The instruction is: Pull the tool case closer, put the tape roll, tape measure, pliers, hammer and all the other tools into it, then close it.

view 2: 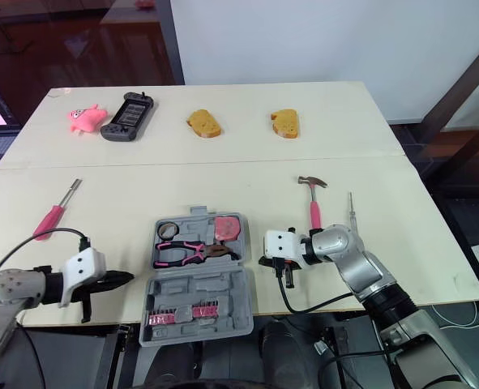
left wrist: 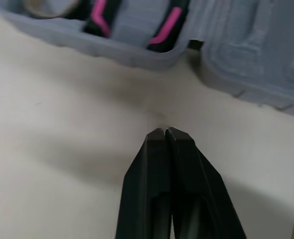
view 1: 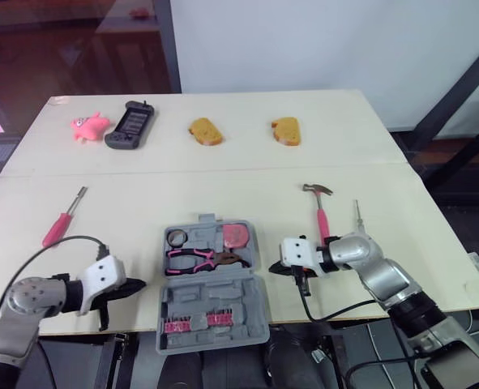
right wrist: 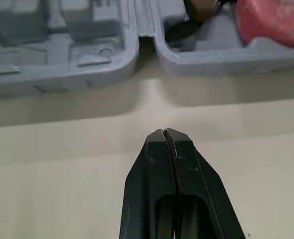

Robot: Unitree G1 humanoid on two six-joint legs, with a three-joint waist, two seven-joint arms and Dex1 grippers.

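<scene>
The grey tool case (view 1: 212,301) lies open at the table's near edge. Its far half holds the tape roll (view 1: 177,237), the pink tape measure (view 1: 237,234) and the pink-handled pliers (view 1: 197,259). The near half holds a row of bits (view 1: 197,322). My left gripper (view 1: 138,284) is shut with nothing in it, just left of the case. My right gripper (view 1: 273,268) is shut and empty, just right of the case's hinge (right wrist: 144,37). The pink-handled hammer (view 1: 320,209) lies right of the case. A pink screwdriver (view 1: 62,220) lies at the left, and a thin screwdriver (view 1: 357,214) at the right.
Along the far side of the table sit a pink toy (view 1: 89,126), a black handheld device (view 1: 130,126) and two bread-like pieces (view 1: 205,131) (view 1: 286,130). Cables (view 1: 328,309) hang off the near edge by my right arm.
</scene>
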